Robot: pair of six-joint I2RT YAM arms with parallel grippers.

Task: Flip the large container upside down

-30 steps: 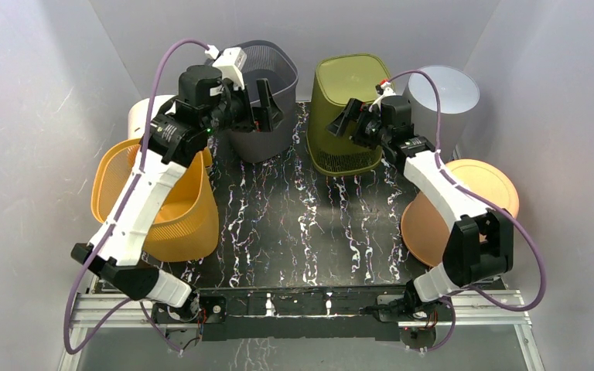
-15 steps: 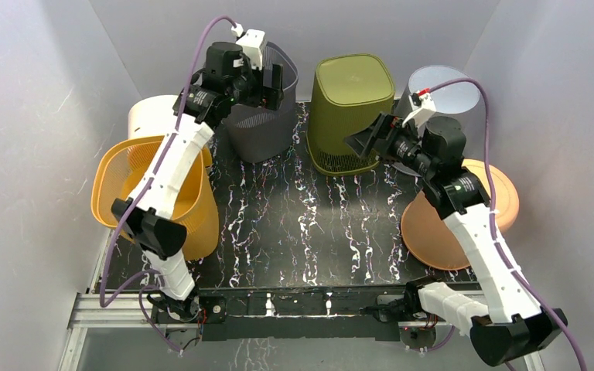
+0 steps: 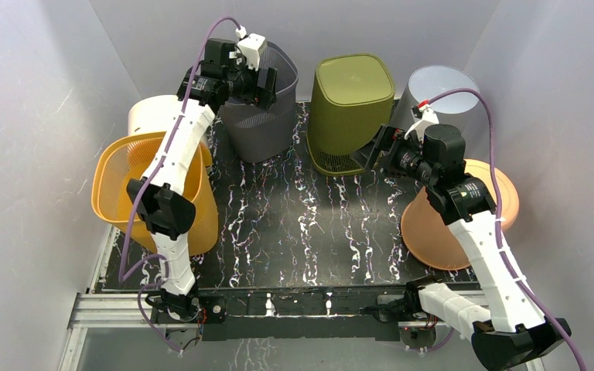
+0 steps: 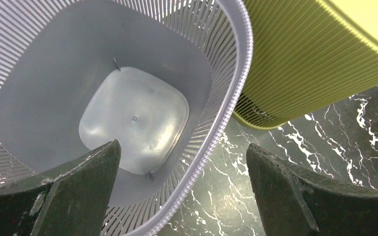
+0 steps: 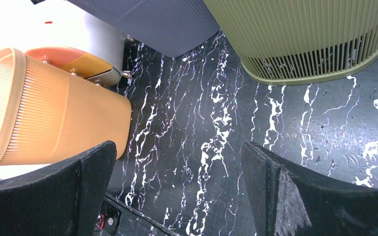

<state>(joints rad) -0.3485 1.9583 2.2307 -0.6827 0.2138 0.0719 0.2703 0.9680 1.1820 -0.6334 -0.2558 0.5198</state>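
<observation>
A grey slotted basket [image 3: 274,131] stands open side up at the back left. My left gripper [image 3: 267,81] is open above its rim. In the left wrist view the rim [image 4: 236,98] runs between the jaws of that gripper [image 4: 182,196], one finger over the inside and one over the table; it touches nothing. An olive bin [image 3: 352,100] stands base up beside it and shows in both wrist views [image 4: 315,64] [image 5: 300,34]. My right gripper [image 3: 379,151] is open and empty, by the olive bin's right side [image 5: 177,191].
An orange basket [image 3: 112,185] stands at the left edge [image 5: 54,113], with a white bin [image 3: 151,116] behind it. An orange bin [image 3: 433,224] and a pale grey bin [image 3: 442,85] stand base up at the right. Black marbled table [image 3: 302,224].
My left gripper has come down from in front of the grey basket to over its rim. My right gripper has drawn back from the olive bin, which now stands squarely base up.
</observation>
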